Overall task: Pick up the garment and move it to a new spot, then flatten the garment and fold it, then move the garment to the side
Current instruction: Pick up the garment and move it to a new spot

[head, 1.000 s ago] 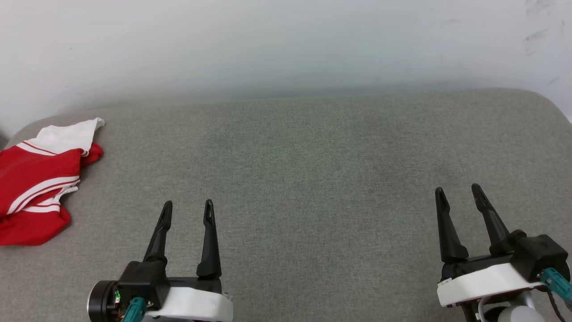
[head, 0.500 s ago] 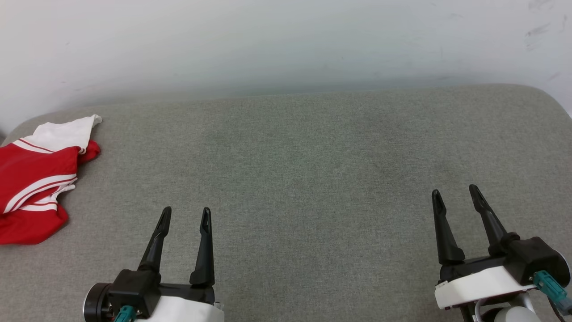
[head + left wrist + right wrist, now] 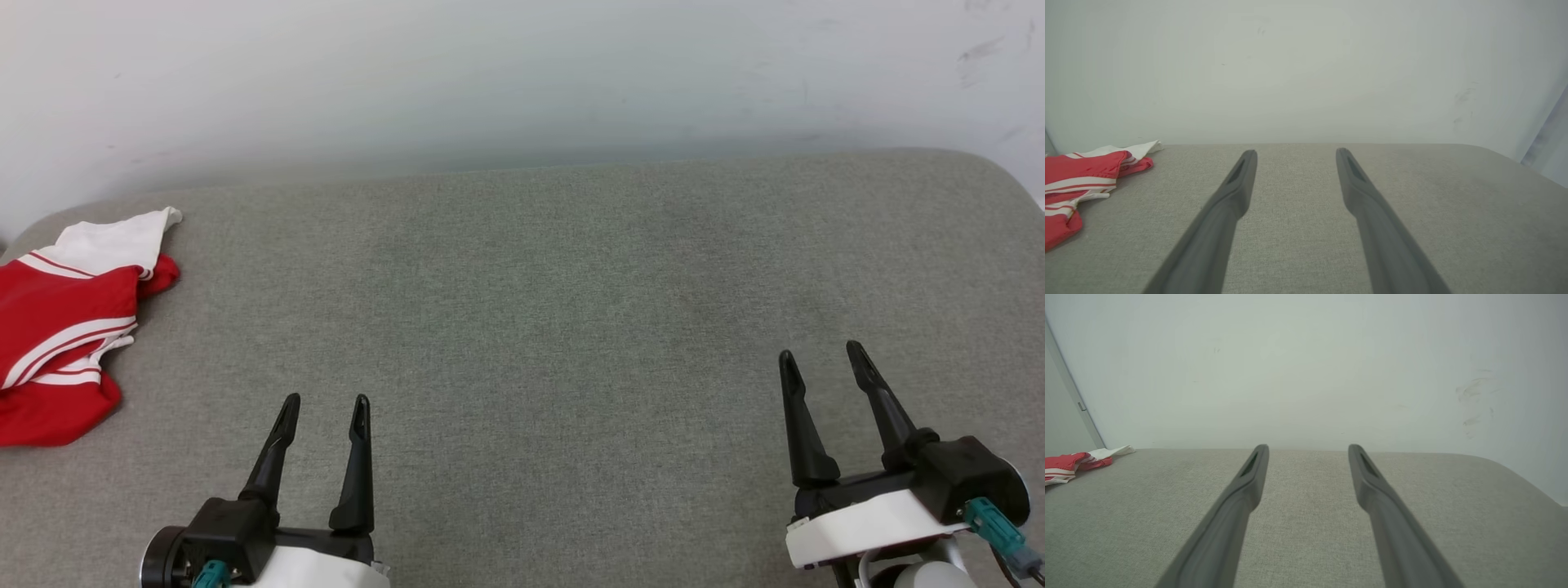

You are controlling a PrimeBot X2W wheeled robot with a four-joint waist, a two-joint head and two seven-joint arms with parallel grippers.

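1. A wide grey fabric surface point(image 3: 555, 310) with rounded far corners fills the head view; a pale wall point(image 3: 490, 73) rises directly behind it.
2. The garment point(image 3: 61, 327) lies crumpled at the surface's far left, partly cut off by the picture's left border; it is red, with a white sleeve at its far end and red-and-white stripes across it.
3. The left pincer point(image 3: 326, 400) sits at the lower left; its two long dark fingers point towards the wall and stand spread apart, with bare grey fabric showing between them; it holds nothing; it is to the right of the garment and well apart from it.
4. The right pincer point(image 3: 820, 351) sits at the lower right; its fingers lean slightly left and are likewise spread wide; nothing is between them; the bare middle of the surface separates the two pincers.
5. In the left wrist view, the left pincer's fingers reach out over the surface, tips well apart; the garment point(image 3: 1081, 171) is rumpled at the left edge, its white sleeve tip nearest the wall.
6. In the right wrist view, the right pincer's fingers are parted in the same way; the garment point(image 3: 1065, 465) is small at the far left, close to the wall.
7. Neither pincer's fingertips touch the fabric; both hang well above it.
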